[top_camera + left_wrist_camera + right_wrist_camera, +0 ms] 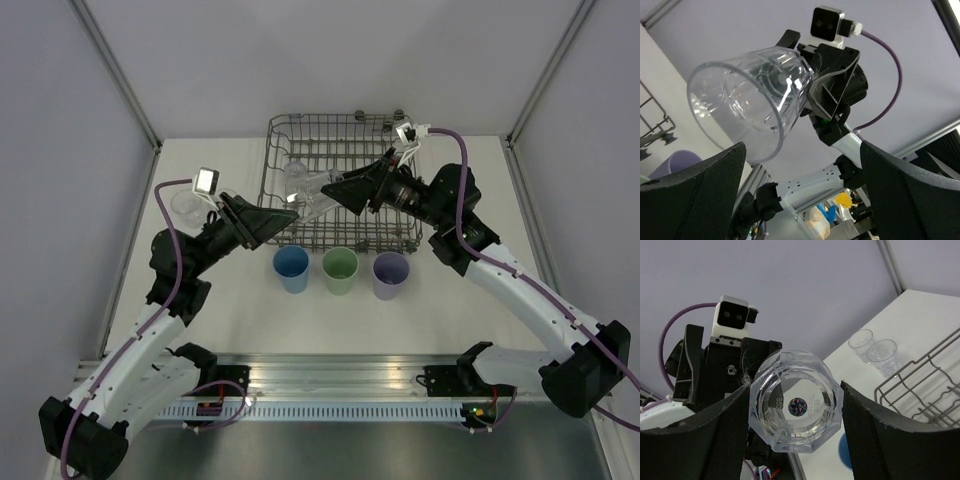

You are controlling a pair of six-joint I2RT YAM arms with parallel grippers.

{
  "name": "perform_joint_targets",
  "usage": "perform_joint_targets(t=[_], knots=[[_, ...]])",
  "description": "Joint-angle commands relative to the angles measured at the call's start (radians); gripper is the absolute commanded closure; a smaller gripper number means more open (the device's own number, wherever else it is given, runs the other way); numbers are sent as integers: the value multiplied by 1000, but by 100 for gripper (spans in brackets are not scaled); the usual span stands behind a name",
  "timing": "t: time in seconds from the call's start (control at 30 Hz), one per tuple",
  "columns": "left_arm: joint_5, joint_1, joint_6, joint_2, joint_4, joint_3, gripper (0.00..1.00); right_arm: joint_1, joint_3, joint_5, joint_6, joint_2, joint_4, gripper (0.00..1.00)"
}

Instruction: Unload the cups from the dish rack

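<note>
A clear glass [797, 407] hung on its side in mid-air over the front left part of the dish rack [340, 125], its base clenched between the right jaws. The left jaws stood spread wide at the glass's open mouth, and whether they touched its rim could not be told. A blue tumbler [291, 268], a green tumbler [340, 270] and a lilac tumbler [390, 275] stood upright in a row on the tabletop [300, 330], just in front of the rack. Two more glasses [883, 354] stood side by side on the tabletop, left of the rack.
</note>
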Motion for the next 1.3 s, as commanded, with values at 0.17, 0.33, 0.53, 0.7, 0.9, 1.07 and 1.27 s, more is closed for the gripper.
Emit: perform_joint_targets(t=[0.17, 0.33, 0.53, 0.7, 0.9, 1.07, 1.27], knots=[[-28, -45, -75, 33, 309, -3, 27, 3, -52, -121, 104, -55, 220, 67], [-31, -62, -78, 39, 345, -15, 48, 3, -64, -132, 110, -61, 252, 67], [-13, -71, -76, 56, 352, -3, 84, 2, -71, -147, 126, -58, 285, 67], [-16, -73, 5, 44, 239, 25, 98, 2, -69, -141, 104, -60, 256, 63], [-82, -74, 215, -18, -60, 86, 98, 2, -55, -89, -8, -70, 101, 2], [-236, -74, 463, -32, -411, 207, 98, 2, 27, 133, -193, -61, -224, 2], [-605, -73, 677, 14, -879, 365, 98, 2, 40, 299, -299, -77, -390, 2]])
